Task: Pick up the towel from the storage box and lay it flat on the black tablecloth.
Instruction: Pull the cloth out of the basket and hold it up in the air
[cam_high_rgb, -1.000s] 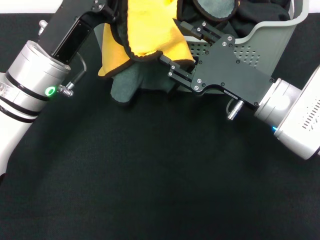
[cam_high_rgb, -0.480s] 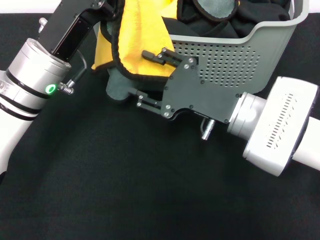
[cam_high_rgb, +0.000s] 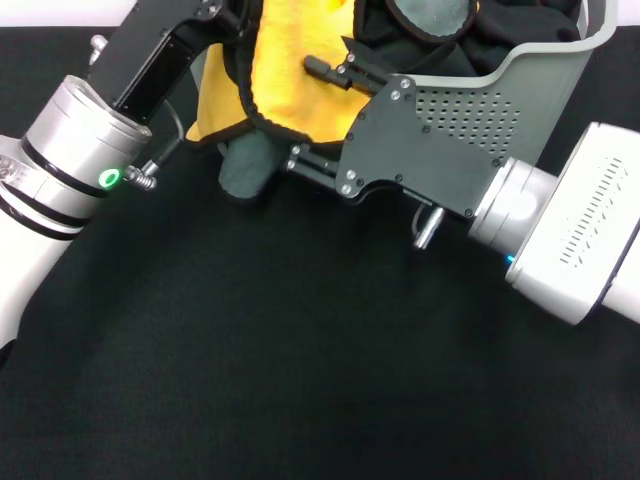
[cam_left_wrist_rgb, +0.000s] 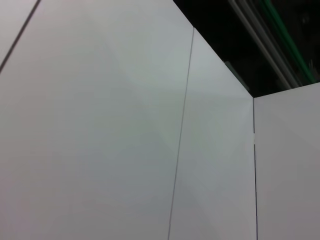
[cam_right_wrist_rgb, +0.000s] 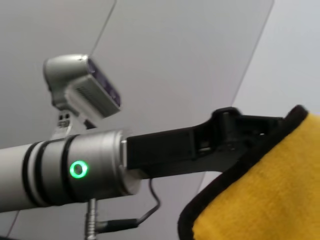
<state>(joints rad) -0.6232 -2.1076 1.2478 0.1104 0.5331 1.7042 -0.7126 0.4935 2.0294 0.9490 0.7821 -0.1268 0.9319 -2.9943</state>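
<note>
The towel (cam_high_rgb: 300, 70) hangs yellow face out from my left gripper (cam_high_rgb: 228, 18) at the top of the head view, left of the storage box (cam_high_rgb: 545, 70). Its grey-green lower end (cam_high_rgb: 250, 165) touches the black tablecloth (cam_high_rgb: 250, 350). My left gripper looks shut on the towel's black-stitched upper edge, which also shows in the right wrist view (cam_right_wrist_rgb: 260, 200) beside the left gripper's finger (cam_right_wrist_rgb: 230, 125). My right gripper (cam_high_rgb: 312, 115) is open, one finger over the yellow face and one just below its lower edge.
Dark cloths (cam_high_rgb: 520, 20) and a grey-green piece with a black edge (cam_high_rgb: 430, 15) lie inside the storage box. The tablecloth spreads across the whole foreground. The left wrist view shows mostly white wall panels (cam_left_wrist_rgb: 125, 125).
My right gripper swung left from the box front, then moved level across the hanging towel, still open. The left arm and towel shifted slightly.
</note>
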